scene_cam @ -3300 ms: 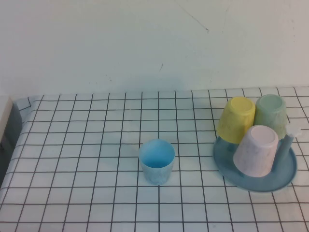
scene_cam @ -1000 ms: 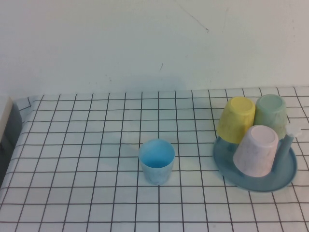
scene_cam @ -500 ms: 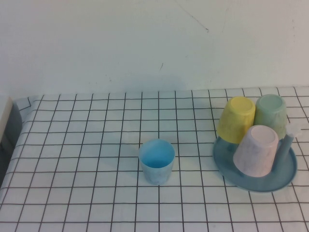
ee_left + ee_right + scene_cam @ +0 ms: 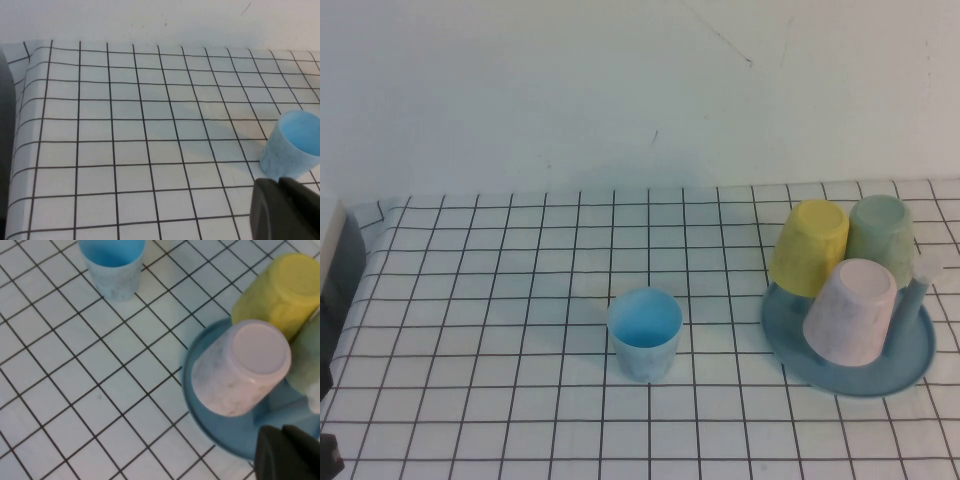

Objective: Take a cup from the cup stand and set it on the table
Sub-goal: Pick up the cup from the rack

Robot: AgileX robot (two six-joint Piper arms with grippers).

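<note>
High view: the cup (image 4: 852, 311) sits upside down on the cup stand (image 4: 910, 367), beside a yellow cup (image 4: 809, 247). My right gripper (image 4: 288, 454) is moving, still short of the stand; my left gripper (image 4: 283, 208) waits far off. Finger spread: both shut. Risk: bumping neighbouring cups while lifting.

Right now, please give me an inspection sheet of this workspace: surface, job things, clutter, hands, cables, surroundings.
Surface: table with white cloth, black grid.
Job things: pink cup upside down on the blue cup stand, not yet taken.
Clutter: yellow cup and green cup upside down on the stand; light blue cup upright on the cloth.
Hands: left hand at the far left edge of the table; right hand still short of the stand; both hold nothing.
Cables: nothing seen.
Surroundings: plain white wall.
</note>
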